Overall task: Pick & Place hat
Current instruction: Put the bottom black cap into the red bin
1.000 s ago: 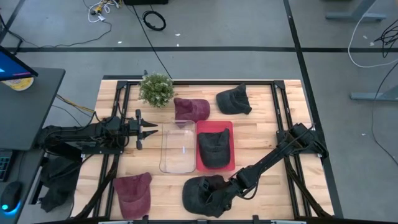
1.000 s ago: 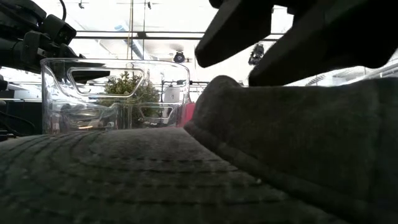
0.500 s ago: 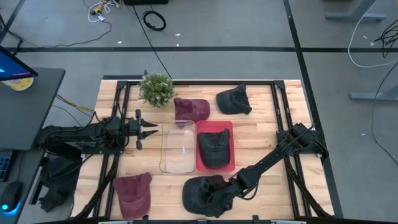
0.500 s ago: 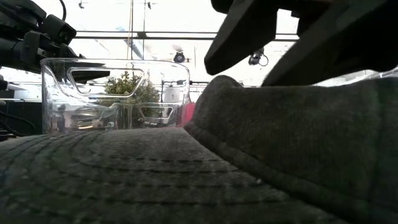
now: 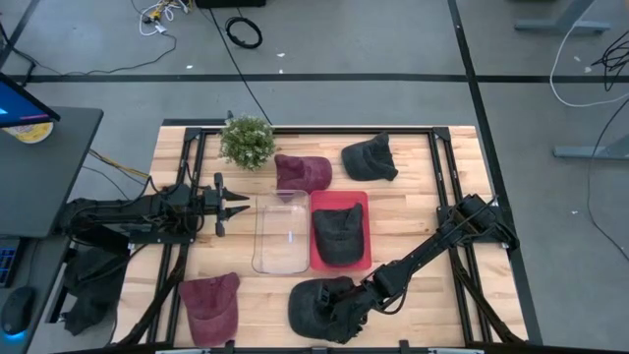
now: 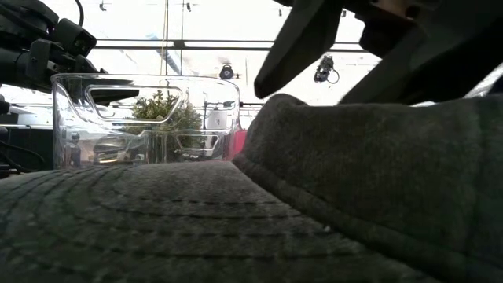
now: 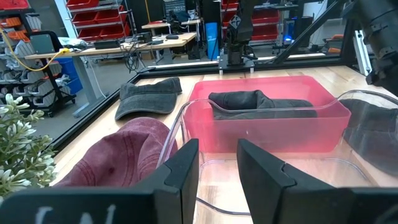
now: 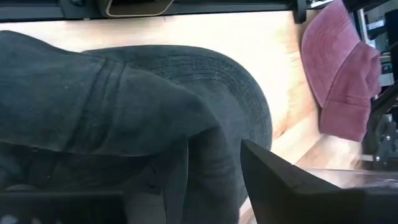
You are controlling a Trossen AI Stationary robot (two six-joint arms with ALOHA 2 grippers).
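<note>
A dark grey hat (image 5: pixel 314 307) lies on the wooden table near its front edge, brim toward the left. My right gripper (image 5: pixel 346 313) hangs open, slanting down over the hat's crown (image 6: pixel 377 149). Its two fingers (image 6: pixel 302 47) stand apart just above the crown. In the right wrist view a raised fold of the crown (image 8: pixel 155 124) shows between them. My left gripper (image 5: pixel 239 208) waits open and level at the table's left, pointing at the clear bin (image 5: pixel 265 236). My right gripper has its fingers close over the dark hat's crown (image 6: pixel 291 101), coming from the table's right and slanting down. I cannot tell whether they touch the cloth. The hat rests flat on the table.
A red tray (image 5: pixel 366 226) holding another dark hat (image 5: pixel 337 234) stands beside the clear bin at mid-table. A maroon hat (image 5: pixel 209 305) lies at the front left. A second maroon hat (image 5: pixel 302 173), a dark hat (image 5: pixel 370 157) and a small plant (image 5: pixel 247 141) sit along the far side.
My right gripper has rolled about its own pointing line above the dark hat while staying in place. The hat has not moved.
</note>
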